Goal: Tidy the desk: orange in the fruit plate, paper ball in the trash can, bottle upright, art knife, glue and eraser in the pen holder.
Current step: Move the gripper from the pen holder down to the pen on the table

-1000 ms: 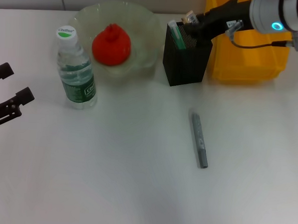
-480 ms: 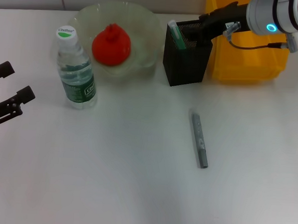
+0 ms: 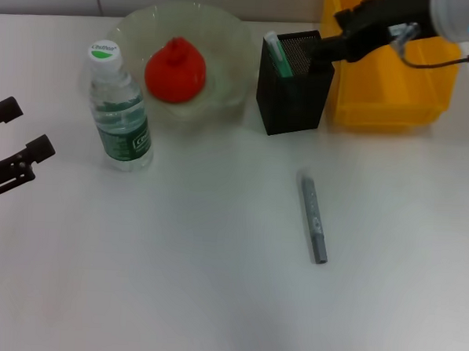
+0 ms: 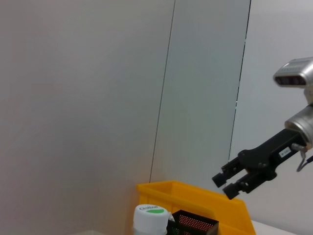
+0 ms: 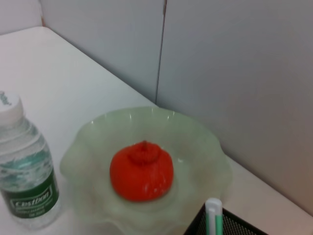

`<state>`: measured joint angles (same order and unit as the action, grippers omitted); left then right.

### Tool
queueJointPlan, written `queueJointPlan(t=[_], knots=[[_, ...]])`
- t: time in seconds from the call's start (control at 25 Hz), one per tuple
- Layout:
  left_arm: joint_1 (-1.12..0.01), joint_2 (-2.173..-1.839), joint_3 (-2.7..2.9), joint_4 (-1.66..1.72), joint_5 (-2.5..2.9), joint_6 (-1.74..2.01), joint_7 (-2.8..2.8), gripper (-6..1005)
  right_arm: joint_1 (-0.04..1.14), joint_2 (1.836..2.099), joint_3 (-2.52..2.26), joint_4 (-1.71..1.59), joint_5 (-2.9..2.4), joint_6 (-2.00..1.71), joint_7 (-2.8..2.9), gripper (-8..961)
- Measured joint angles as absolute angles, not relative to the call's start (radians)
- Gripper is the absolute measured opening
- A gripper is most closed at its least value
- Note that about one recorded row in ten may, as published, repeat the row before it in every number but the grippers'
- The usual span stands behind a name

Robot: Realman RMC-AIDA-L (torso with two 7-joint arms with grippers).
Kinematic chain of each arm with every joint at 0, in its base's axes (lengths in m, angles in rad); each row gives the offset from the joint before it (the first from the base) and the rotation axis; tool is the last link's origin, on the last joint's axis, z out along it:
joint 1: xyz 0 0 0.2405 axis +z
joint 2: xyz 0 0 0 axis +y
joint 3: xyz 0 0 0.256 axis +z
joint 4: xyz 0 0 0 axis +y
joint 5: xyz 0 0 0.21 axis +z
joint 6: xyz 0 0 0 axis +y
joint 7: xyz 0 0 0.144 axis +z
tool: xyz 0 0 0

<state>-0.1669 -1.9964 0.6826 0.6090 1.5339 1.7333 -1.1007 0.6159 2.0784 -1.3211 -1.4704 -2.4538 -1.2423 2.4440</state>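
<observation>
1. Reading the right gripper (image 3: 333, 41) first: its black fingers sit slightly parted with nothing between them that I can see, hanging just above the far right corner of the pen holder (image 3: 294, 96). The left wrist view shows that gripper (image 4: 230, 182) clear above the holder's mesh rim.
2. My worry there: a low swing toward the table could clip the rim and tip the tall, narrow holder, spilling the white-and-green glue stick (image 3: 275, 52) standing inside. I can't see an eraser in any view.
3. The grey art knife (image 3: 313, 217) lies flat on the white desk (image 3: 174, 282), well apart from the holder. It is slim and low, so I judge a shallow pinch could slide off or skid it away.
4. The yellow trash can (image 3: 388, 97) stands right beside the holder; the arm crossing it leaves little margin.
5. The orange (image 3: 175, 70) rests in the fruit plate (image 3: 226, 41), and the bottle (image 3: 118, 110) stands upright just beside the plate.
6. The left gripper (image 3: 12, 144) waits spread and empty at the desk's left edge, near the bottle; a careless move there could topple it.
</observation>
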Motion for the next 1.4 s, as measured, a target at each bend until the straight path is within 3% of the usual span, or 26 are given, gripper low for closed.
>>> queueJointPlan(t=[0.32, 0.52, 0.68, 0.96, 1.4], knots=[[-0.177, -2.005, 0.686, 0.609, 1.534, 1.729, -1.114, 812, 0.6, 2.078, -1.299, -1.603, -2.449, -1.492, 2.273, 635], [-0.18, -2.01, 0.69, 0.609, 1.542, 1.727, -1.123, 813, 0.661, 2.074, -1.296, -1.63, -2.469, -1.679, 2.05, 640], [-0.18, -2.04, 0.682, 0.609, 1.556, 1.725, -1.134, 813, 0.702, 2.069, -1.298, -1.642, -2.506, -1.76, 1.817, 641], [-0.174, -2.064, 0.678, 0.597, 1.551, 1.703, -1.123, 812, 0.773, 2.075, -1.344, -1.578, -2.593, -1.819, 1.513, 640], [-0.18, -2.065, 0.628, 0.489, 1.549, 1.692, -1.028, 813, 0.831, 2.077, -1.566, -1.375, -2.624, -1.787, 1.352, 631]])
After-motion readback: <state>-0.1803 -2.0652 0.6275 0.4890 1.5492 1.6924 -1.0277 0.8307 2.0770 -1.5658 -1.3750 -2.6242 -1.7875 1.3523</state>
